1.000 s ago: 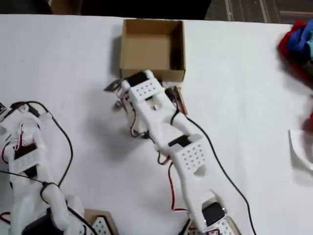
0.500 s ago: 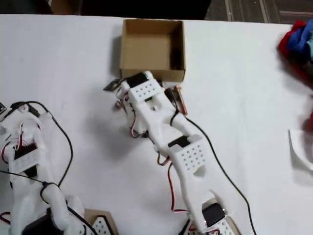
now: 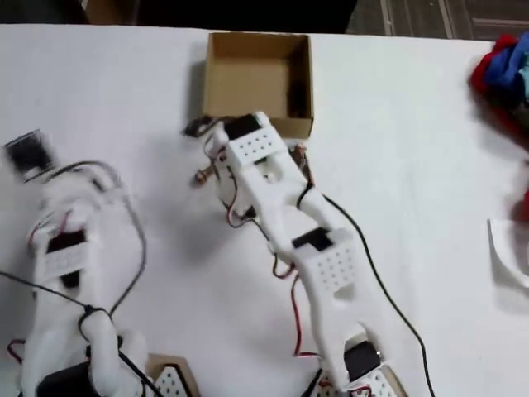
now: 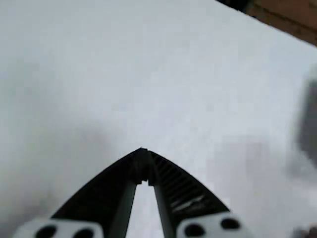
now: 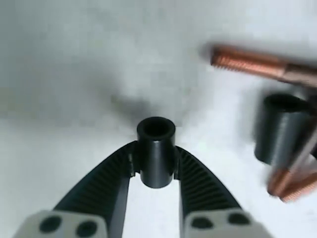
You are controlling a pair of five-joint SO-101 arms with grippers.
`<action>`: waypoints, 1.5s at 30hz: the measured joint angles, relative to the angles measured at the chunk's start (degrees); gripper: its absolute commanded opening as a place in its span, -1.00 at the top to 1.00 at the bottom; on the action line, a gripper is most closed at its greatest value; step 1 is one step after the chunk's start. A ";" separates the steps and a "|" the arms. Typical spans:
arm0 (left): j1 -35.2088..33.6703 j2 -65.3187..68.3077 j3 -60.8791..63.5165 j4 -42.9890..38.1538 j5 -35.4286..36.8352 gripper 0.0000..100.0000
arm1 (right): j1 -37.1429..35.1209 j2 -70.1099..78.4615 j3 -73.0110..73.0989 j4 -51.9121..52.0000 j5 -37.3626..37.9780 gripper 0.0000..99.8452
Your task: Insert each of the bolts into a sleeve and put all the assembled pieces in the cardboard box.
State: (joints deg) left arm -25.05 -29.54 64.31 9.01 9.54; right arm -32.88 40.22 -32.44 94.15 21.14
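Note:
My right gripper (image 5: 156,148) is shut on an upright black sleeve (image 5: 156,159), held just above the white table. Beside it lie a copper bolt (image 5: 257,62), a second black sleeve (image 5: 282,126) and more copper bolts (image 5: 292,186). In the high view the right gripper (image 3: 197,128) sits at the front left corner of the cardboard box (image 3: 256,116), with bolts (image 3: 302,161) partly hidden by the arm. The left gripper (image 4: 142,154) is shut with nothing in it, over bare table. From above, that left gripper (image 3: 25,153) is far left of the box.
A red and blue cloth heap (image 3: 504,70) lies at the far right edge, and a white curved object (image 3: 508,252) sits below it. Black and red cables (image 3: 124,240) hang along both arms. Open table stretches between the two arms.
The left arm has swung up and away from the table's front edge, its gripper now farther out. The right gripper has shifted slightly toward the box with the sleeve.

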 measured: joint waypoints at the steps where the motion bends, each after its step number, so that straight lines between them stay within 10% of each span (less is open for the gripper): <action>1: 2.46 0.00 -1.05 2.20 -1.93 0.94 | 0.18 -2.99 1.76 -0.62 0.00 0.95; 18: 18.55 30.86 -41.14 38.33 -2.20 0.94 | 24.18 -71.65 76.40 -34.64 3.25 0.96; 28: 26.46 60.40 -80.97 60.48 -15.82 0.66 | 26.11 -75.08 90.81 -47.91 3.25 0.96; 45: 26.99 93.63 -128.35 87.30 -28.84 0.94 | 26.11 -75.16 92.22 -50.81 3.25 0.96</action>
State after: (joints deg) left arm 1.93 64.09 -64.04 96.31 -19.30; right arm -6.77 -34.95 59.78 43.34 24.40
